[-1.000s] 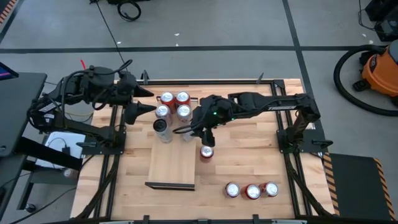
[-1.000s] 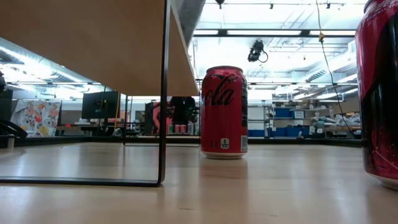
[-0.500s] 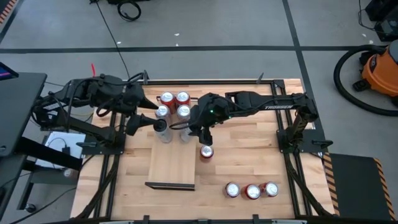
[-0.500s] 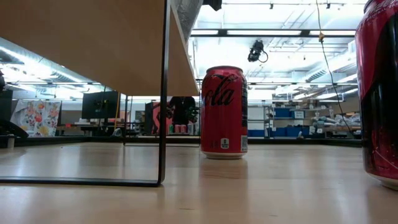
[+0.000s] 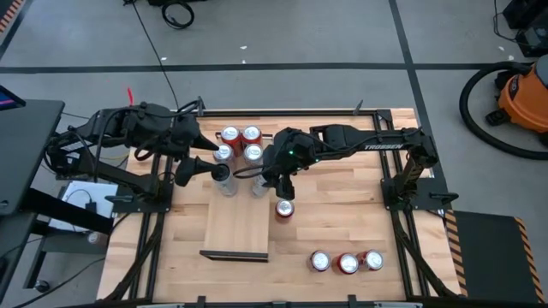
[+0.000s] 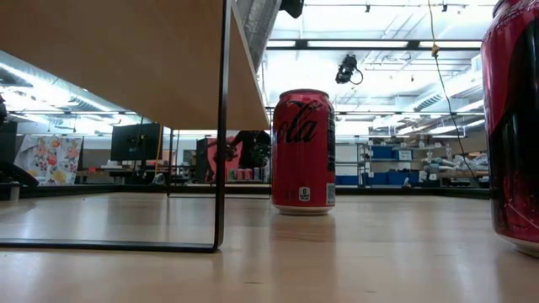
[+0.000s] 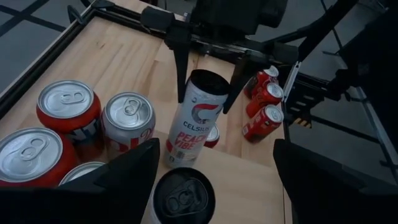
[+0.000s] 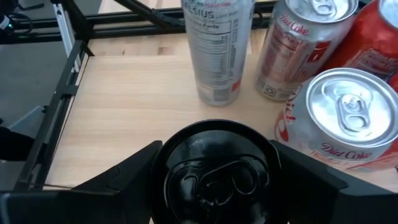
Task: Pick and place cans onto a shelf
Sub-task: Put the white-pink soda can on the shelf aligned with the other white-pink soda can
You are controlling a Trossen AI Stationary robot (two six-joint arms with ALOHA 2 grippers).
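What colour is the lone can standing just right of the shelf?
Red with a silver top; the can shows best in the low view, with black script lettering.

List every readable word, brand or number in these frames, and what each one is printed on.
"CELSIUS" and "PEACH VIBE": tall white can between the right claw's fingers.
"Diet Coke": silver cans on the shelf.
"CELSIUS" above a nutrition panel too small to read: other tall can.
"Coca-Cola" script, partly visible, and "0": red can.
"TROSSEN": right arm.
The remaining can labels are too small.
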